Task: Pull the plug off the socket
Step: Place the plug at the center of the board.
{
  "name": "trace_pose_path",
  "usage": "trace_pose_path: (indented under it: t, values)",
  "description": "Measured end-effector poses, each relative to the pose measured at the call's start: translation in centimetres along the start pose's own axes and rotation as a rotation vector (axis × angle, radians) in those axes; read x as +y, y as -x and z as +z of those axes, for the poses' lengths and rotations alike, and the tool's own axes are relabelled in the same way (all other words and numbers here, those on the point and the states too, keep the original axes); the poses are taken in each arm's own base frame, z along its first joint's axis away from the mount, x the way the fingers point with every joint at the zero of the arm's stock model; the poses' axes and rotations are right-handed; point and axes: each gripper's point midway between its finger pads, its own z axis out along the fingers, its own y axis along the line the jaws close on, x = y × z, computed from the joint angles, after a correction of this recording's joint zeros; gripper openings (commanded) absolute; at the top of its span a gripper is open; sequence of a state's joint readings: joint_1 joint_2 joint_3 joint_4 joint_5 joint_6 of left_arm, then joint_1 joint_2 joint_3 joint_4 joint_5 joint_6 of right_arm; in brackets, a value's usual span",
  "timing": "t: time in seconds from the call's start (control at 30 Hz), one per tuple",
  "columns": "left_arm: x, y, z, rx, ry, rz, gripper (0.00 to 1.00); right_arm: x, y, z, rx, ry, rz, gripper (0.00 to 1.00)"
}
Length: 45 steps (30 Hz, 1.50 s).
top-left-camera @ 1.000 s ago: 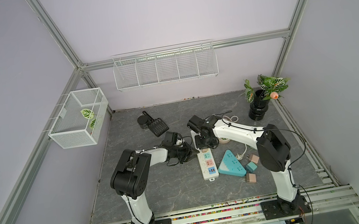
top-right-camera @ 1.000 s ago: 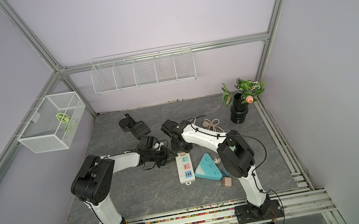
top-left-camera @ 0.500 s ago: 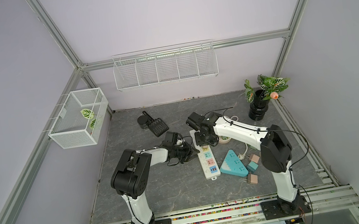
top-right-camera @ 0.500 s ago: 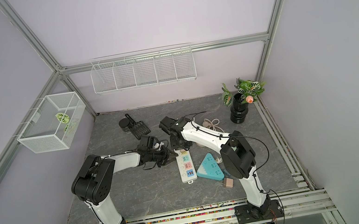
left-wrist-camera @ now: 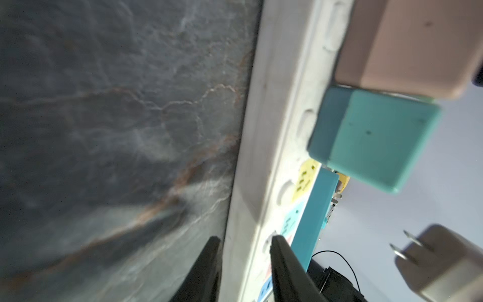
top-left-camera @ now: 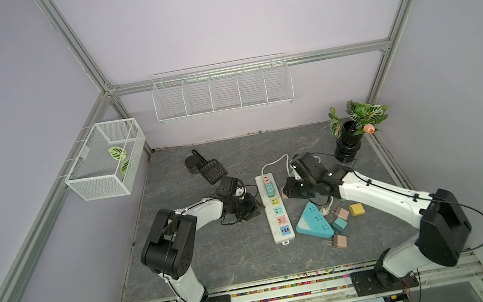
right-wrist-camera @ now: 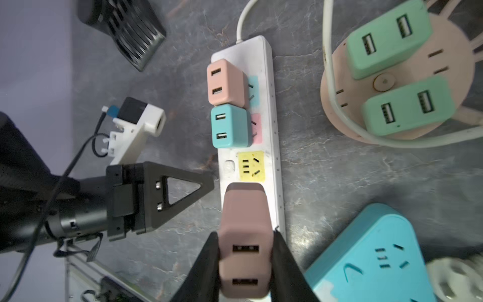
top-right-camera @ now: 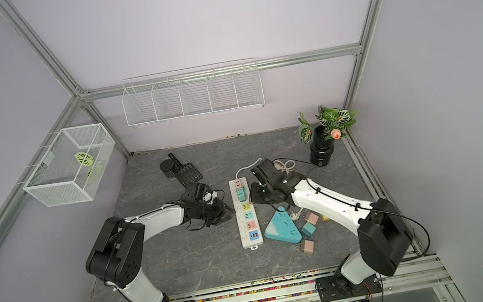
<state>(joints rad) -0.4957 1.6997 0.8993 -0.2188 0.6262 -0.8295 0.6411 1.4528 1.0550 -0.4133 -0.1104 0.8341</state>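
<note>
Since a second before, the right arm had drawn back to the right, uncovering the far end of the power strip (top-left-camera: pixel 277 218). Nearest on the tabletop (top-left-camera: pixel 202 263), right of the strip, lay a pink charger (top-left-camera: pixel 339 240), a teal charger (top-left-camera: pixel 339 224) and a yellow charger (top-left-camera: pixel 356 209) beside a blue triangular socket block (top-left-camera: pixel 312 221).

The left end effector (left-wrist-camera: pixel 245 243) lay low at the strip's left edge, its fingers a little apart with that edge between them. Whether they pinched it could not be told.

The right end effector (right-wrist-camera: pixel 244 235) was pinching a dusty-pink plug (right-wrist-camera: pixel 244 209) by its sides, close by the strip's right edge and near the yellow socket (right-wrist-camera: pixel 251 166). The left wrist view showed its two prongs bare in the air, clear of the strip.

Farther along, a teal plug (right-wrist-camera: pixel 230 125) and a pale pink plug (right-wrist-camera: pixel 226 82) sat seated in the strip. Beyond stood a potted plant (top-left-camera: pixel 348 148) at far right and a black scoop (top-left-camera: pixel 213 171) at far left.
</note>
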Motion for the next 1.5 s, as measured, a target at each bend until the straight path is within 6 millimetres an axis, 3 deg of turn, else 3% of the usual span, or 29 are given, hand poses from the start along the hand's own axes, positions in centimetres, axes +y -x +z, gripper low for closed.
trace_pose_path:
  t: [0.2, 0.4, 0.5, 0.6, 0.67, 0.77, 0.97, 1.2, 1.5]
  values:
    - [-3.5, 0.6, -5.0, -0.161, -0.028, 0.151, 0.39, -0.6, -1.3, 1.9, 0.032, 0.208, 0.16, 0.29]
    - [-4.9, 1.4, -11.0, -0.395, 0.018, 0.235, 0.39, 2.7, -1.4, 3.2, 0.07, 0.4, 0.201, 0.29]
    - [-5.1, 1.7, -14.4, -0.53, 0.051, 0.261, 0.48, 4.1, -2.1, 4.1, 0.1, 0.443, 0.194, 0.29]
    - [-4.9, 1.6, -17.3, -0.649, 0.077, 0.27, 0.62, 5.7, -3.6, 5.6, 0.156, 0.462, 0.173, 0.3]
    - [-4.1, 1.4, -18.7, -0.712, 0.097, 0.261, 0.82, 7.2, -4.6, 7.0, 0.2, 0.472, 0.154, 0.3]
    - [-2.0, 0.8, -19.8, -0.78, 0.14, 0.219, 0.96, 9.4, -5.5, 9.0, 0.254, 0.488, 0.128, 0.3]
    - [1.8, -0.7, -20.8, -0.844, 0.196, 0.144, 0.99, 13.0, -6.0, 12.2, 0.313, 0.484, 0.078, 0.3]
    - [2.4, -1.6, -23.0, -0.926, 0.181, 0.099, 0.99, 15.8, -4.8, 15.7, 0.333, 0.462, 0.062, 0.31]
    - [3.3, -2.5, -24.3, -0.971, 0.177, 0.065, 0.99, 16.9, -3.7, 20.2, 0.361, 0.408, 0.082, 0.34]
